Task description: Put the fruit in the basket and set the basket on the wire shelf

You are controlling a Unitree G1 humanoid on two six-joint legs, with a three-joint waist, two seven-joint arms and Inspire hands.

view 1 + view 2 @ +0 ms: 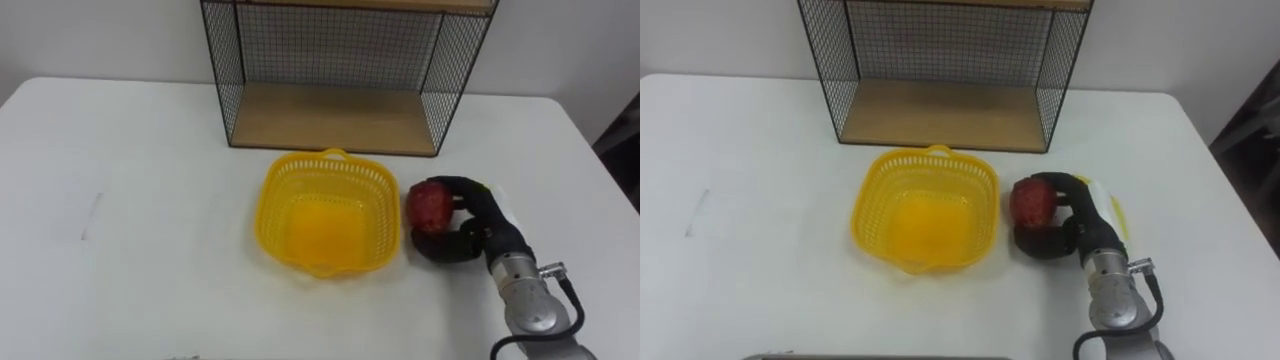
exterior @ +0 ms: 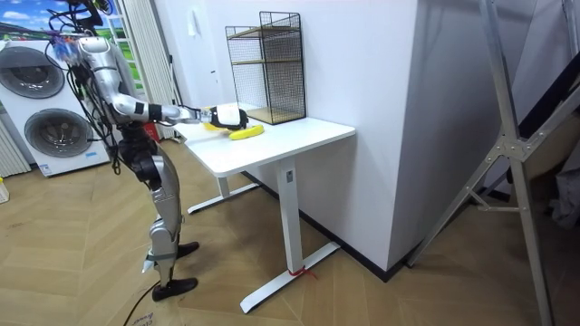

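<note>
left eye view: right hand (image 1: 478,222) clasps red fruit (image 1: 428,204) beside the empty basket (image 1: 272,196).

Wire shelf (image 1: 340,60) top past the upper edge; yellow fruit (image 1: 1116,212) mostly behind the robot hand (image 1: 1083,232).

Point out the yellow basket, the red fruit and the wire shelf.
yellow basket (image 1: 320,225), left eye view, its bare bottom.
red fruit (image 1: 427,203), left eye view, its visible front.
wire shelf (image 1: 335,118), left eye view, its wooden bottom board.
</note>
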